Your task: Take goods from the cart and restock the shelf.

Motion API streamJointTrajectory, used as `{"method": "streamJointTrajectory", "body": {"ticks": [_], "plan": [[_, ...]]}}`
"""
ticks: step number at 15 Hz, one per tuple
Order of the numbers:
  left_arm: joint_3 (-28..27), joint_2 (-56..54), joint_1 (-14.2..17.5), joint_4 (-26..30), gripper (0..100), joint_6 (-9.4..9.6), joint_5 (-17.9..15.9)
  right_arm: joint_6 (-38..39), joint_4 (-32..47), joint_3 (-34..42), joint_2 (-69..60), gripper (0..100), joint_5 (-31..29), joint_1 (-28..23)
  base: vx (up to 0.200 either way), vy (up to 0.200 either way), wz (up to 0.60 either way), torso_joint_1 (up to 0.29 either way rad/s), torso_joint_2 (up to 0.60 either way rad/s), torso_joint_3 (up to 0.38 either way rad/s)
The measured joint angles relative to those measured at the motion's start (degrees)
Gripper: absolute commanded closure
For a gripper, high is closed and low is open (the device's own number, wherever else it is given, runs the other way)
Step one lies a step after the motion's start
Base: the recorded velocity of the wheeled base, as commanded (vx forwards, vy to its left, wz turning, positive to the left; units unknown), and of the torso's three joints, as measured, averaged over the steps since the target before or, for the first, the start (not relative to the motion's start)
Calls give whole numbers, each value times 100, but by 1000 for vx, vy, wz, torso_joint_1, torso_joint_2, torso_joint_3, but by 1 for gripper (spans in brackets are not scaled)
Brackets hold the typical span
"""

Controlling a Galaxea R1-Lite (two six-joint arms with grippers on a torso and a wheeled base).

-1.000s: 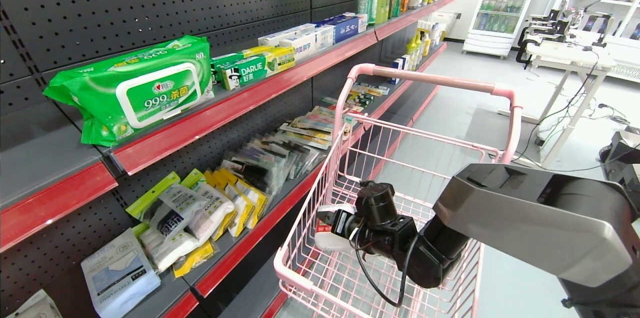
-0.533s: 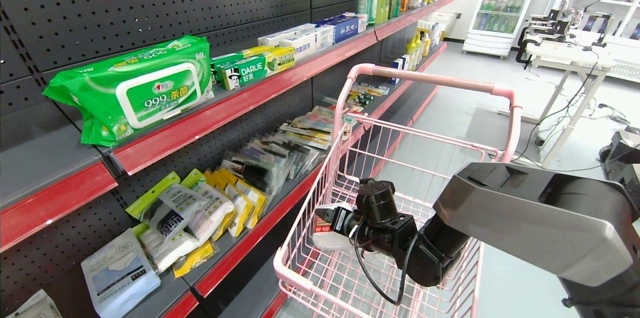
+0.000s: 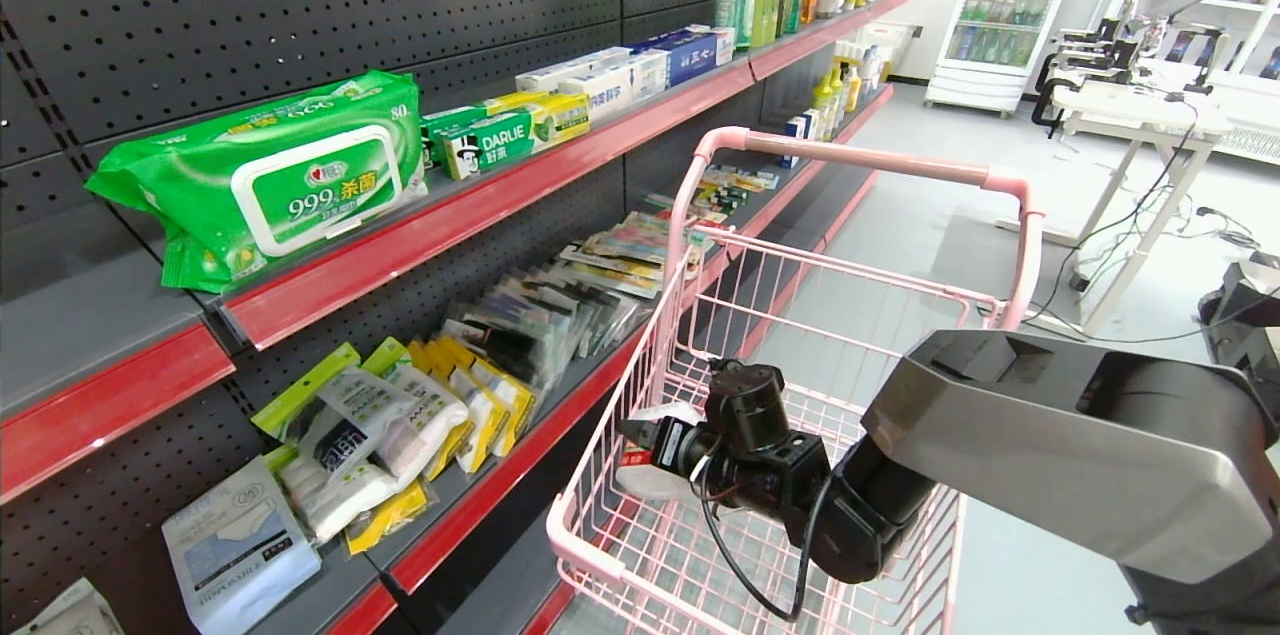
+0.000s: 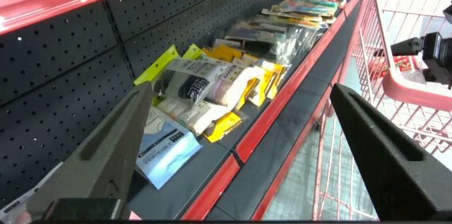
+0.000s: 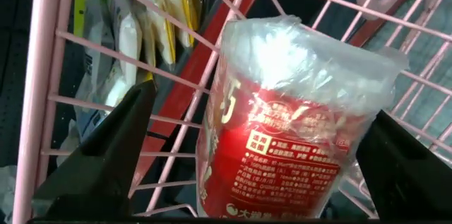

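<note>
Right jaws sit wide astride the red pack (image 5: 296, 132), low in the cart (image 3: 858, 159) near its shelf-side wall, apparently lined up to close and lift it out; left jaws, also wide and empty, hang beside the lower shelf (image 4: 282, 121).

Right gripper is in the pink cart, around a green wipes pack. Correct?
Not green wipes: the right gripper in the pink cart is around a red-labelled clear-wrapped pack, per the right wrist view.
</note>
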Motion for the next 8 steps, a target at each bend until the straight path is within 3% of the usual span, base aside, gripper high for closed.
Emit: {"method": "streamJointTrajectory", "body": {"ticks": [8], "plan": [[0, 0, 0, 0, 0, 4, 0, -9, 2, 44, 0, 0, 16, -41, 0, 0, 0, 0, 0, 0]]}}
